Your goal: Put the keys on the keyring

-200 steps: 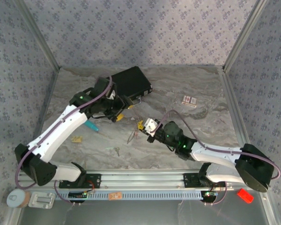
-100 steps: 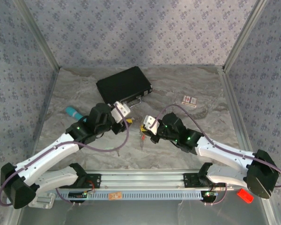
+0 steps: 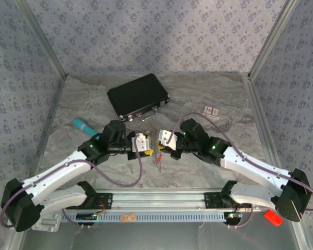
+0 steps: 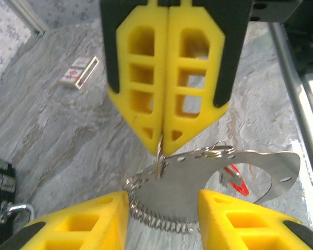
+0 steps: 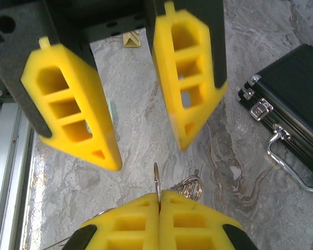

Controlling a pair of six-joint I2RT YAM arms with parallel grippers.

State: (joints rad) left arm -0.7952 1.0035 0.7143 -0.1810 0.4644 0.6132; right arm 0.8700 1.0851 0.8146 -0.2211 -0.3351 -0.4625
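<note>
2 right fingers (image 5: 130,226) pinch the keyring (image 4: 146,213) between them; the left fingers (image 4: 83,224) stand spread either side of it.

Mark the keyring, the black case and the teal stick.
keyring (image 4: 161,223), left wrist view, on its coiled lower edge.
black case (image 3: 139,96), top external view, middle of its lid.
teal stick (image 3: 82,124), top external view, on its teal end.
</note>
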